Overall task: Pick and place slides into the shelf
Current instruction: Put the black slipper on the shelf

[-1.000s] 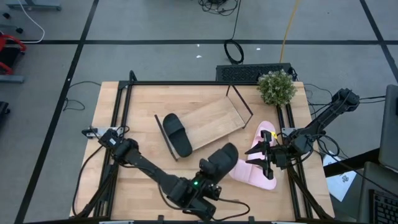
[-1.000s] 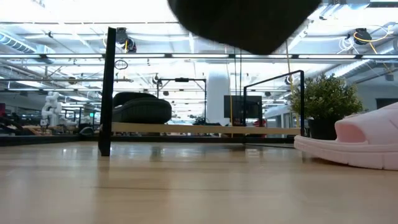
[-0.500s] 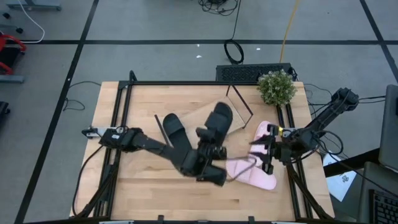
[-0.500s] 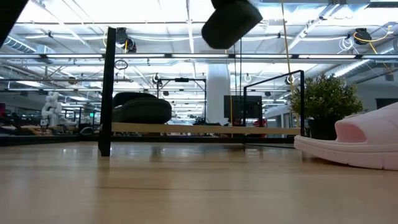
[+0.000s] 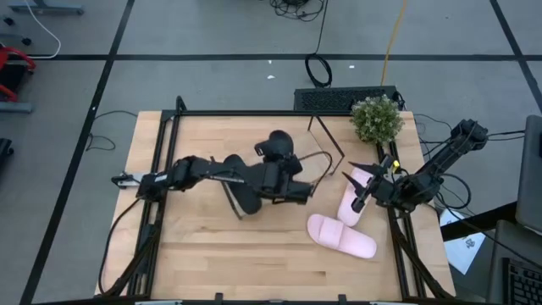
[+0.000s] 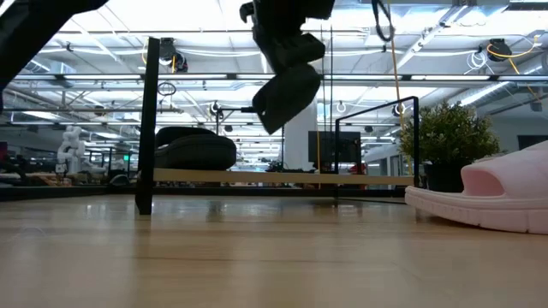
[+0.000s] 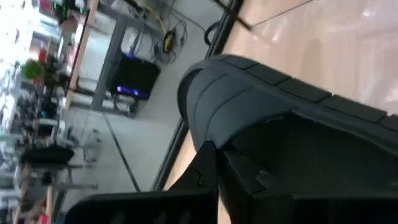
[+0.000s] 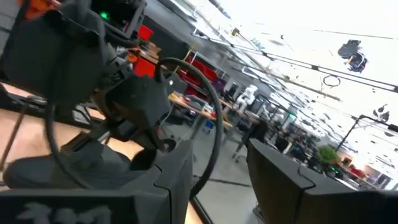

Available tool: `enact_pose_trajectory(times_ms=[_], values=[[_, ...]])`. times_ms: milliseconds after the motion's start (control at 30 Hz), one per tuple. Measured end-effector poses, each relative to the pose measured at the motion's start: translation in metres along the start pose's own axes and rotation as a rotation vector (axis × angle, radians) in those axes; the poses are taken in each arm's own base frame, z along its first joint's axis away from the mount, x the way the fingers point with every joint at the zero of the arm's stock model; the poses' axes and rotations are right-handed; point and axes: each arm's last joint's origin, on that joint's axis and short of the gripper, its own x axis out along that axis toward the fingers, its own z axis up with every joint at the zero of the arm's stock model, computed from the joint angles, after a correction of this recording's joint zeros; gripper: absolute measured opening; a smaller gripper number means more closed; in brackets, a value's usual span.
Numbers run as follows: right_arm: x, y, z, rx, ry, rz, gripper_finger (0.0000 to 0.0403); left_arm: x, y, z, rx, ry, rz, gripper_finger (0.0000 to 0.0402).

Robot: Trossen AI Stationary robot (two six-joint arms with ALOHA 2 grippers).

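Note:
My left gripper (image 5: 276,166) reaches over the shelf (image 5: 327,140) and is shut on a matte black slide (image 5: 275,146). In the low view that slide (image 6: 287,96) hangs tilted above the shelf board (image 6: 282,178). The second black slide (image 6: 193,147) rests sole-down on the board's left part, partly under my arm in the high view. Two pale pink slides lie on the table, one (image 5: 341,235) near the front and one (image 5: 354,202) by my right gripper (image 5: 356,186). That gripper is open (image 8: 221,168), raised off the table and pointing toward the left arm. My left gripper holds the black slide by its side next to the ribbed strap (image 7: 236,93). Both fingers show against it. The fingers come from above, and the slide (image 6: 287,96) hangs tilted below them, lifted clear of the shelf.
A potted plant (image 5: 377,119) stands at the table's far right corner, with a dark box (image 5: 343,100) just beyond the far edge. The shelf's thin black frame posts (image 6: 147,120) rise above the board. Bare tabletop (image 5: 203,246) lies along the near left.
My left gripper has carried the black slide from the near edge toward the far side, over the shelf. The slide has turned and now hangs tilted. My right gripper has risen off the pink slides and tipped to point left.

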Motion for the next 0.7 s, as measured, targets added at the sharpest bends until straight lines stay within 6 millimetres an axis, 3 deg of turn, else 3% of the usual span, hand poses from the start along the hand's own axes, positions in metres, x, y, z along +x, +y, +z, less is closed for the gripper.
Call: enact_pose_trajectory(times_ms=[400, 533, 700], values=[[0.000, -0.001, -0.002, -0.016, 0.066, -0.045, 0.0144, 0.029, 0.031, 0.008, -0.071, 0.113, -0.078, 0.0000], [0.000, -0.001, -0.002, -0.015, 0.063, -0.043, 0.0144, 0.023, 0.060, 0.009, -0.129, 0.100, -0.091, 0.0000], [0.000, -0.001, -0.002, -0.011, 0.061, -0.043, 0.0144, -0.001, 0.107, 0.006, -0.217, 0.039, -0.101, 0.0000]])
